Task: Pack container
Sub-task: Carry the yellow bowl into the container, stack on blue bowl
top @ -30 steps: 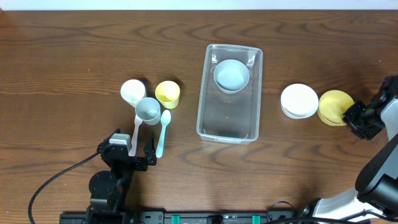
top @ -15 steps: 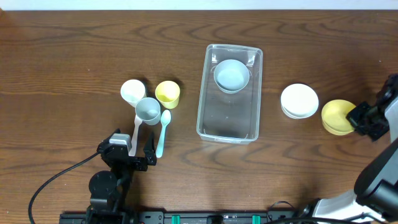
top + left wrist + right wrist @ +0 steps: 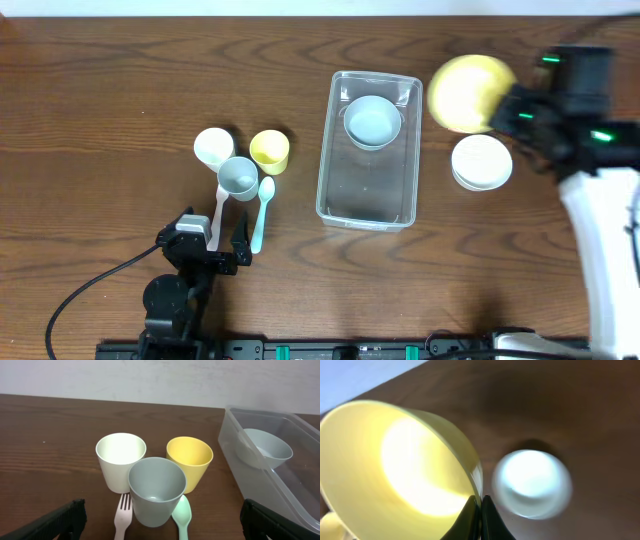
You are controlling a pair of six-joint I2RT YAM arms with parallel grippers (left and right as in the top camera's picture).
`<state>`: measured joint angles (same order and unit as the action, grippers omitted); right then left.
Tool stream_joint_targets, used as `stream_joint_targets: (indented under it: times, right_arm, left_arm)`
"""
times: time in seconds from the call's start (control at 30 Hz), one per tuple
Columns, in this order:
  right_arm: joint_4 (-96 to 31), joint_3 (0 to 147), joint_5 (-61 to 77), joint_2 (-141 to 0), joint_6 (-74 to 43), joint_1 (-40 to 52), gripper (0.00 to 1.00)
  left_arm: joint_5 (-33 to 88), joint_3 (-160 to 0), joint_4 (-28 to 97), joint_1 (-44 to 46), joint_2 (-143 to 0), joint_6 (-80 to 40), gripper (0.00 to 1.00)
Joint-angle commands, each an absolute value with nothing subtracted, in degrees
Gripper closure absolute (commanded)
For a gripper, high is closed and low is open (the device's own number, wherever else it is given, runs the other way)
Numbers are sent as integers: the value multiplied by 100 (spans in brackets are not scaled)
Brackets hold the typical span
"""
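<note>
We judge the yellow bowl (image 3: 465,92) light, stiff and slick; jaws of the right gripper (image 3: 478,508) pinch its thin rim. Those of the left gripper (image 3: 226,241) stand wide.

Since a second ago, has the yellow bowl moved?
Yes. The yellow bowl went from right of the white bowl to its far side, near the container's far right corner, pinched in the right gripper.
</note>
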<state>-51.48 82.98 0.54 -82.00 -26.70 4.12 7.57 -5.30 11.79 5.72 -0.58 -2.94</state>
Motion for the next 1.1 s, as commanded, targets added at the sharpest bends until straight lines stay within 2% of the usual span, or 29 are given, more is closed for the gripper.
stream_joint_targets:
  times: [0.0, 0.17, 0.43, 0.9, 0.93, 1.0, 1.07]
  right_arm:
    - [-4700, 8250, 27, -8954, -3072, 1011, 98]
    - [-3857, 8527, 419, -10239, -3406, 1190, 98]
    - [-4202, 9673, 1229, -11955, -3352, 1315, 99]
    - [-4534, 9845, 1260, -11872, -2989, 1424, 99]
    - [-4602, 9885, 1223, -11813, -2993, 1433, 98]
    - [-4724, 9955, 1160, -11649, -2989, 1433, 83]
    - [-4737, 9961, 1048, -11531, -2941, 1433, 78]
  left_arm:
    - [816, -384, 1214, 543, -23, -259, 2]
    - [816, -384, 1214, 543, -23, -259, 2]
    - [816, -384, 1214, 543, -23, -259, 2]
    - [816, -384, 1214, 543, -23, -259, 2]
    - [816, -384, 1214, 543, -23, -259, 2]
    - [816, -384, 1214, 543, -23, -259, 2]
    - [816, -384, 1214, 543, -23, -259, 2]
